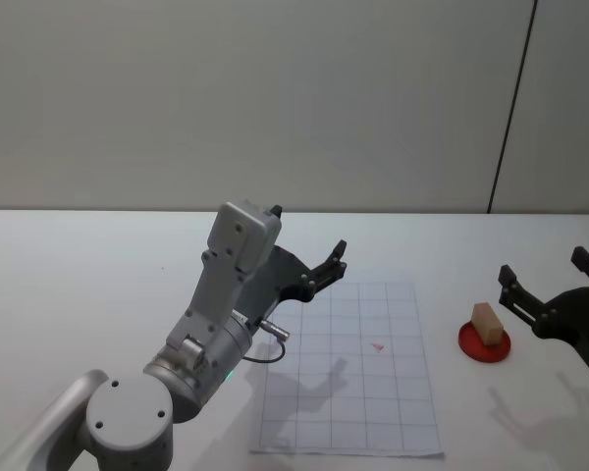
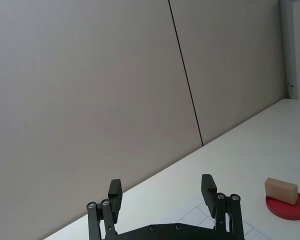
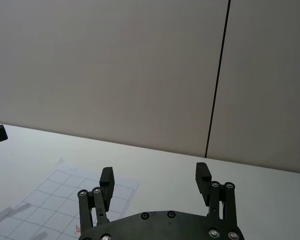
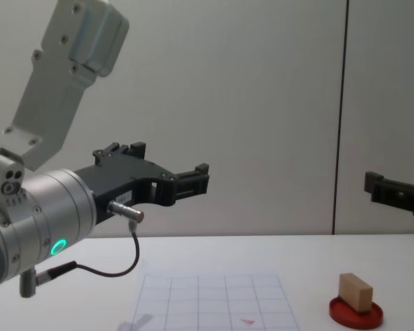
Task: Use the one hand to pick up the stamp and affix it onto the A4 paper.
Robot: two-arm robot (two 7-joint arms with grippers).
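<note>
While both arms hang clear of the white table (image 1: pixel 79 265), count is: one table, two arms, two grippers, one A4 paper, one ink pad, one stamp. Left arm (image 1: pixel 211 334), silver-grey with a green ring light, is the biggest thing in the head view; it rises over the paper's left edge. A4 paper (image 1: pixel 353 392) lies flat on the table, grey grid, with one small red mark (image 1: pixel 379 345) just right of the paper's centre. Left gripper (image 1: pixel 331 265) hovers over the paper's far left corner, fingers spread wide, nothing between them; the left wrist view shows the same gap (image 2: pixel 161 192). Right gripper (image 1: pixel 543 267), the one hand, sits well to the right of the paper, off the sheet, raised above the table, fingers released and empty; the right wrist view confirms the spread (image 3: pixel 155 175). Red round ink pad (image 1: pixel 471 349) rests on the table just beside the paper's right edge, apart from it, about level with the red mark. Stamp (image 1: pixel 487 322), a light-tan wooden block, lies on top of the pad, touching it. Stamp vs right gripper: the stamp is between the paper and that gripper, lower than the fingers and not touching them; the chest view shows the stamp (image 4: pixel 355 289) well below the gripper (image 4: pixel 374 183).
</note>
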